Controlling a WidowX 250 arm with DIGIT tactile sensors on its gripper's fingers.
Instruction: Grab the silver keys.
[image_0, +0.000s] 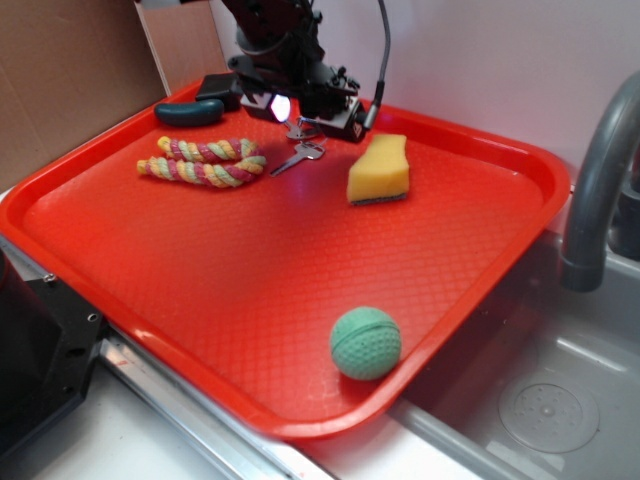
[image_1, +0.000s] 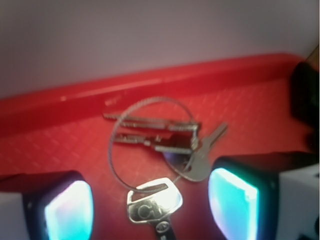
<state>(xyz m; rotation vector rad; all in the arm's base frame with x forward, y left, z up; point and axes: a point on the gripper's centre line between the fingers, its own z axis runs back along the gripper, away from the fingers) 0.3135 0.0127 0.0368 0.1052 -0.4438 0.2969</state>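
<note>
The silver keys (image_1: 165, 165) lie flat on the red tray (image_1: 60, 145): several flat metal keys on a thin wire ring. In the exterior view the silver keys (image_0: 300, 152) sit near the tray's far edge, between the rope toy and the sponge. My gripper (image_1: 150, 210) is open right above them, its two glowing pads (image_1: 70, 212) on either side of the nearest key's head, with a clear gap to each pad. From outside, the gripper (image_0: 300, 115) hangs low over the bunch, tilted toward the back rim.
A yellow sponge (image_0: 379, 170) stands right of the keys. A pink-yellow rope toy (image_0: 205, 162) lies left of them, with a dark teal object (image_0: 190, 112) behind it. A green ball (image_0: 366, 343) rests near the tray's front edge (image_0: 300, 425). A grey faucet (image_0: 600, 190) and sink are at the right.
</note>
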